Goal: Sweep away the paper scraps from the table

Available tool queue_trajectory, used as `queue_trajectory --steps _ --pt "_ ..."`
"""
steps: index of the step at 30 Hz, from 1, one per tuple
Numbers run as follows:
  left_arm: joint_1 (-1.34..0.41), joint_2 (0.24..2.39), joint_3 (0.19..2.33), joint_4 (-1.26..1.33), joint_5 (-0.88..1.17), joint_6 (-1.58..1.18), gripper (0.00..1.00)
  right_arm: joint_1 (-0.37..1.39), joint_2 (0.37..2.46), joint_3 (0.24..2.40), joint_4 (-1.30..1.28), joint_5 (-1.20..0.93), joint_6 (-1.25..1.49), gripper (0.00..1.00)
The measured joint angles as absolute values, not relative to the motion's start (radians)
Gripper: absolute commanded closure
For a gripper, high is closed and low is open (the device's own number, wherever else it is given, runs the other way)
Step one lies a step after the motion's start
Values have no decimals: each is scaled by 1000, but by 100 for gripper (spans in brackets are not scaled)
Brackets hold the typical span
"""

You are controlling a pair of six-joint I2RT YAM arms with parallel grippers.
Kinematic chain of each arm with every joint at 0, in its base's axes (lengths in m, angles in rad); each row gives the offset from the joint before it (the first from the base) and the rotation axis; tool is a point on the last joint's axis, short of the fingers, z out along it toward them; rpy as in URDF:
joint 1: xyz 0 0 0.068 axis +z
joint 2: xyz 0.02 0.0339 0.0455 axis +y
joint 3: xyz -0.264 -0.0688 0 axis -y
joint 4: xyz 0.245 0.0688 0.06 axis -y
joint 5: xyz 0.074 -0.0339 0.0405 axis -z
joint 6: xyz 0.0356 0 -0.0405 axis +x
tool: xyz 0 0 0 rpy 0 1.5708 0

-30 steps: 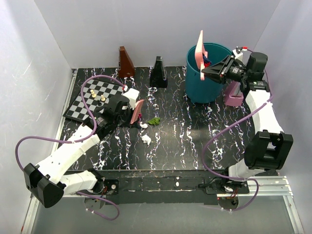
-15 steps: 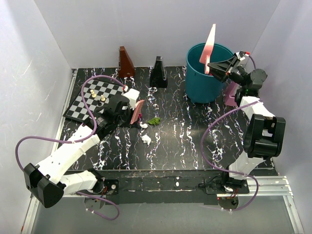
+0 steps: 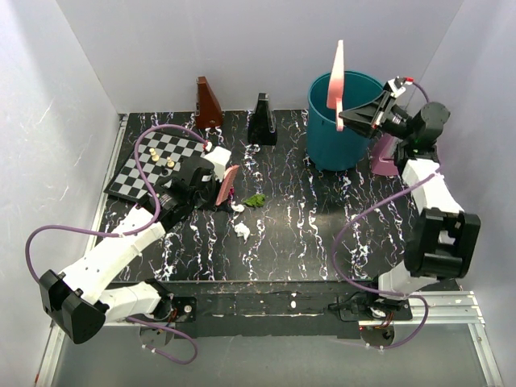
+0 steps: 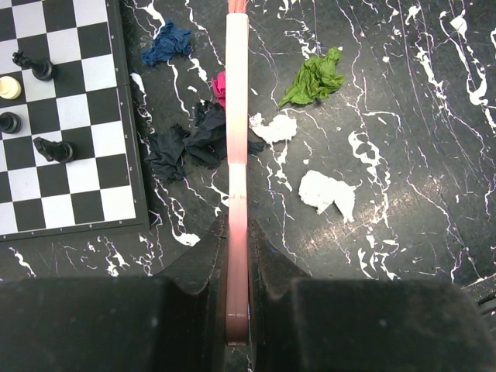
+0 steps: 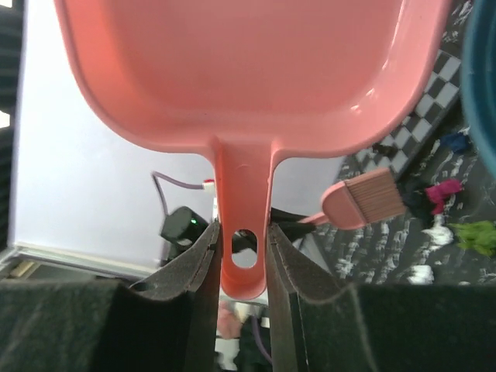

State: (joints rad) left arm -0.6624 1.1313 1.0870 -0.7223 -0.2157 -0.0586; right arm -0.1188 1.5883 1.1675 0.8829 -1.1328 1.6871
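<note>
My left gripper (image 3: 211, 191) is shut on the pink brush (image 4: 236, 116), held over the black table (image 3: 322, 218) beside a cluster of paper scraps. The left wrist view shows a green scrap (image 4: 314, 77), two white scraps (image 4: 327, 194), dark scraps (image 4: 190, 143), a blue one (image 4: 167, 43) and a magenta one (image 4: 219, 87). My right gripper (image 3: 348, 121) is shut on the handle of the pink dustpan (image 3: 335, 79), lifted upright above the teal bin (image 3: 343, 121). The pan (image 5: 248, 70) looks empty in the right wrist view.
A chessboard (image 3: 153, 165) with several pieces lies at the back left, right beside the scraps. A brown metronome (image 3: 209, 103) and a black one (image 3: 262, 119) stand at the back. A purple object (image 3: 385, 157) stands right of the bin.
The right arm swung the dustpan up and about over the bin, keeping it upright above the rim. The left arm and brush have not moved.
</note>
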Motion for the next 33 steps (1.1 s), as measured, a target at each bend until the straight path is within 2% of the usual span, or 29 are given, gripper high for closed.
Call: queue_trajectory --steps 4,7,12,23,33 --pt "-662 1131 1087 -721 -215 -55 100 -82 1450 1299 337 -1121 1248 99" --pt "-662 1131 1087 -721 -218 -52 100 -11 1385 1468 -73 -1025 894 99" --pt "-662 1131 1096 -738 -245 -51 100 165 1295 1514 -461 -848 548 99" --pt "-662 1206 1243 -844 -474 -22 100 461 1261 1216 -837 -400 297 99" --pt "-662 1414 1326 -945 -580 11 100 680 1263 1134 -1006 -77 270 99"
